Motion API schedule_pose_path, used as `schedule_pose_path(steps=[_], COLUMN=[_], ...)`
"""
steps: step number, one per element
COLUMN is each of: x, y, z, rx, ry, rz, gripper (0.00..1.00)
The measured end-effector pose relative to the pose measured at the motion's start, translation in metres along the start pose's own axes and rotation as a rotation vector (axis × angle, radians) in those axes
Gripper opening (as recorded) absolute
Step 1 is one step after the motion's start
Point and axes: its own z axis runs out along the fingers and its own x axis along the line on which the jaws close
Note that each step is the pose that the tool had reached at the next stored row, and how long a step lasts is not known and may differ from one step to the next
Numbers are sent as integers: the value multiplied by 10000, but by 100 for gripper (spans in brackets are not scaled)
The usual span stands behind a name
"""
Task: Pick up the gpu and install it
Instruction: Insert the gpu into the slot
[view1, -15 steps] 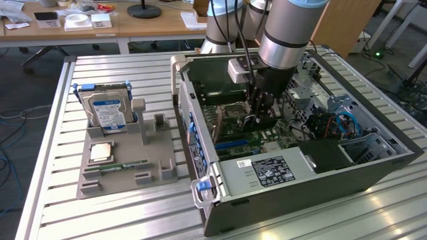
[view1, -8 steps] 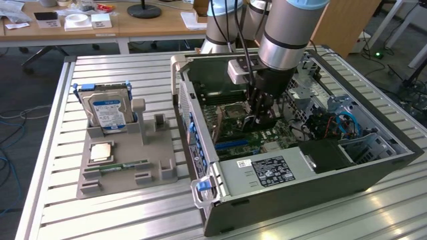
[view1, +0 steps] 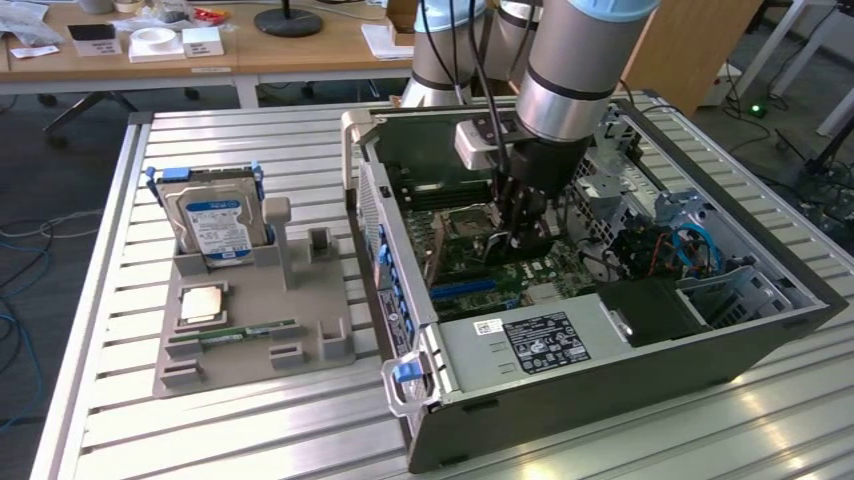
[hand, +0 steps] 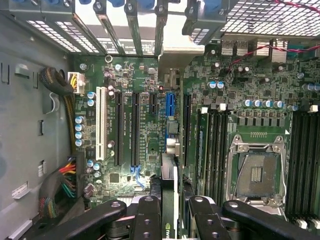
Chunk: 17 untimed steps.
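And there was the arm, reaching down into the open computer case (view1: 601, 330) at the centre-right of the exterior view. The gripper (view1: 527, 238) hung low over the motherboard (hand: 145, 150), and it was clamped on the gpu (hand: 169, 192). In the wrist view the card stood edge-on between the two black fingers (hand: 148, 215), one pressed to each face, with a green logo showing on its edge.

The card sat above the row of expansion slots and roughly in line with the blue slot (hand: 170, 107). Whether its edge had met a slot, I couldn't tell. Just beside that row were the empty CPU socket (hand: 255, 172) and the long black memory slots (hand: 212, 145).

Over on the exterior view's left, well apart from the case, the grey parts holder (view1: 307, 300) sat on the slatted metal table (view1: 267, 440). It carried the hard drive (view1: 214, 225) standing upright at its back, a square processor chip (view1: 203, 300) lying flat, and the green RAM stick (view1: 247, 330) in front of that.
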Motion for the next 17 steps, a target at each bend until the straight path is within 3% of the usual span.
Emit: schedule_pose_path(steps=[17], x=[5], y=[14], z=[103], rx=[-1], ry=[0], rz=[0], gripper=[26])
